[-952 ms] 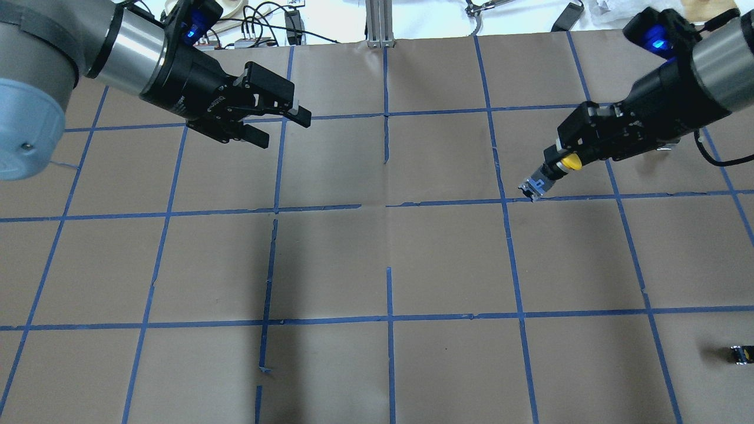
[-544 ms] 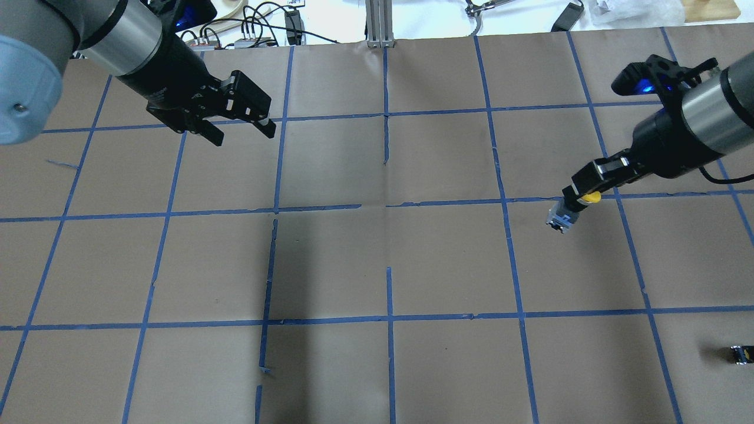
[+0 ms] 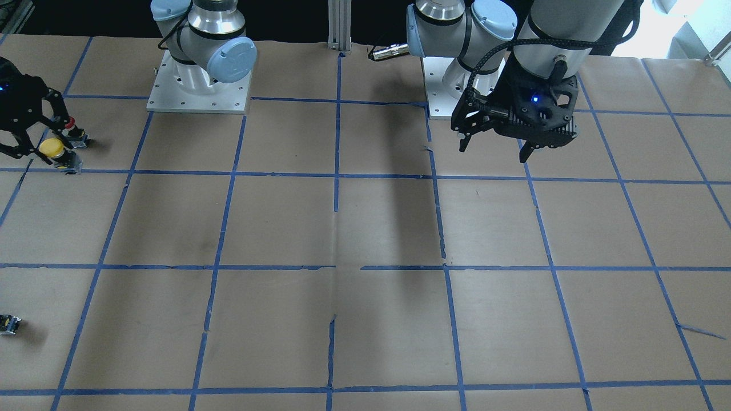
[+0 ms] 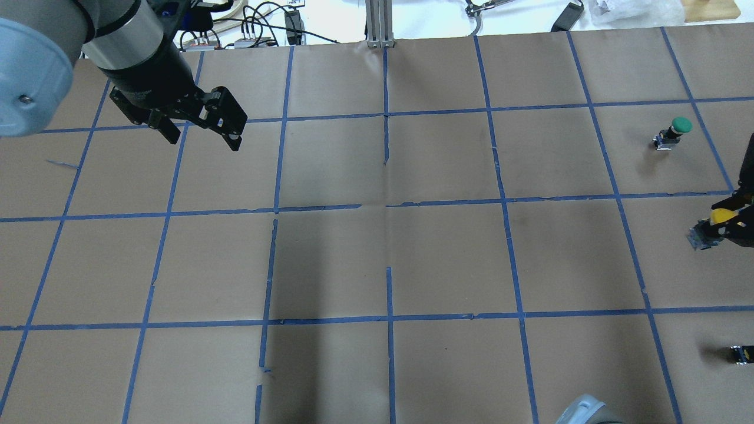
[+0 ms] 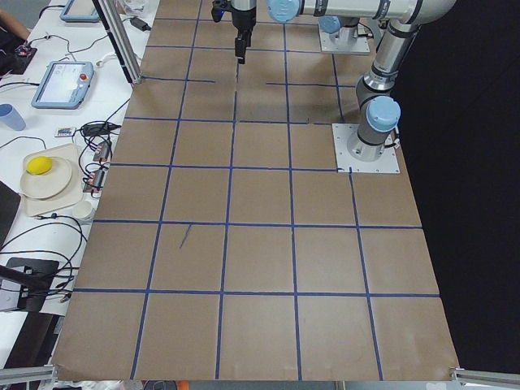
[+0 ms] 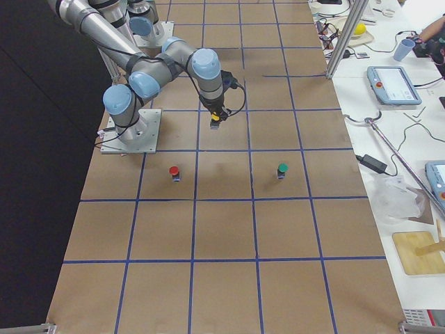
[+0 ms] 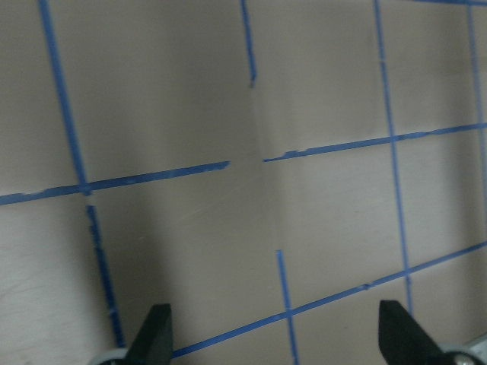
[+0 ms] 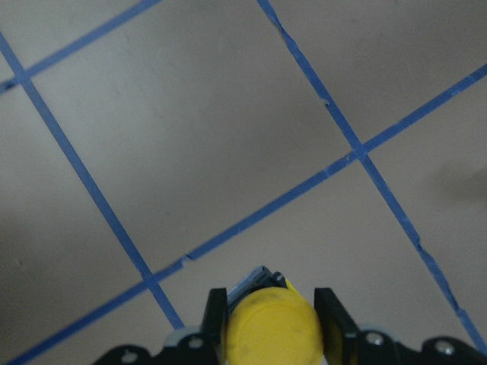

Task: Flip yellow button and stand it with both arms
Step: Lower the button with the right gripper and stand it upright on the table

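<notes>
The yellow button [image 4: 717, 217] has a yellow domed cap on a dark body. My right gripper [image 4: 722, 224] is shut on it at the right edge of the overhead view and holds it tilted above the table. In the right wrist view the cap [image 8: 274, 331] sits between the two fingers, with the gripper [image 8: 272, 313] around it. The front view shows the button [image 3: 50, 147] and the right gripper [image 3: 45, 151] at the far left. My left gripper [image 4: 205, 141] is open and empty above the far left of the table, also in the front view [image 3: 492, 153] and left wrist view [image 7: 275, 331].
A green-capped button [image 4: 677, 126] stands at the far right. A red-capped button [image 3: 69, 123] stands close behind the right gripper. Its dark body shows near the right edge of the overhead view. Brown paper with a blue tape grid [image 4: 389, 206] covers the table.
My right gripper has carried the yellow button to the right and nearer the robot, uncovering the green button. My left gripper has drawn back to the left and stayed open.
</notes>
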`<state>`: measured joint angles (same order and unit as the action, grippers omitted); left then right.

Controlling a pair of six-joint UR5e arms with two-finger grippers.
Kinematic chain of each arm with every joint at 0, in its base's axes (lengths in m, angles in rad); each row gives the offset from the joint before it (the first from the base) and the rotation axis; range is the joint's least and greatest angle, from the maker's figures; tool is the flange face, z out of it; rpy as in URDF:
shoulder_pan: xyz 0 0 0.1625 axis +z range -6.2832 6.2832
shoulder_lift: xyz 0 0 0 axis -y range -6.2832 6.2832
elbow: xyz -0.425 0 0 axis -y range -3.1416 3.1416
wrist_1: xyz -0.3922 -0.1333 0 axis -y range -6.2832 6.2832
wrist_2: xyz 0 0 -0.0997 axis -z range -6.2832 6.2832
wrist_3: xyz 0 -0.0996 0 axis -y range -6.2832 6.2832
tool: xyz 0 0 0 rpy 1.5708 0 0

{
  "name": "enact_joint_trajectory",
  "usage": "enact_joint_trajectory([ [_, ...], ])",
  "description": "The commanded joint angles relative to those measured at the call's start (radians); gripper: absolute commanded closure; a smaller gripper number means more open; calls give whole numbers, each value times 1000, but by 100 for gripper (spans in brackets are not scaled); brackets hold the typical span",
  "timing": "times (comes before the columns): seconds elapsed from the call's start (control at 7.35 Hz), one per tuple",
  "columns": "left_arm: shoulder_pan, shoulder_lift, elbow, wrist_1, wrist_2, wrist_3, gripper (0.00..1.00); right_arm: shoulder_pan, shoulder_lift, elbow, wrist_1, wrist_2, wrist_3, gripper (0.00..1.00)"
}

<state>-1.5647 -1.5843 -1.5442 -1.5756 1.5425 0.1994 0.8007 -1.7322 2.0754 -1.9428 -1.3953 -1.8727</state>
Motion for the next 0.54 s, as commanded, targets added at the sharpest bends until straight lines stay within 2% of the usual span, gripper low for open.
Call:
enact_joint_trajectory([
  [0.0, 29, 9, 3, 6, -6, 46, 0, -41, 112, 0, -163, -28, -428, 82],
  [0.27, 35, 12, 4, 6, -13, 46, 0, -77, 154, 2, -162, -24, -878, 82],
  [0.41, 34, 12, 4, 8, -15, 46, 0, -87, 175, 3, -163, -25, -1014, 83],
])
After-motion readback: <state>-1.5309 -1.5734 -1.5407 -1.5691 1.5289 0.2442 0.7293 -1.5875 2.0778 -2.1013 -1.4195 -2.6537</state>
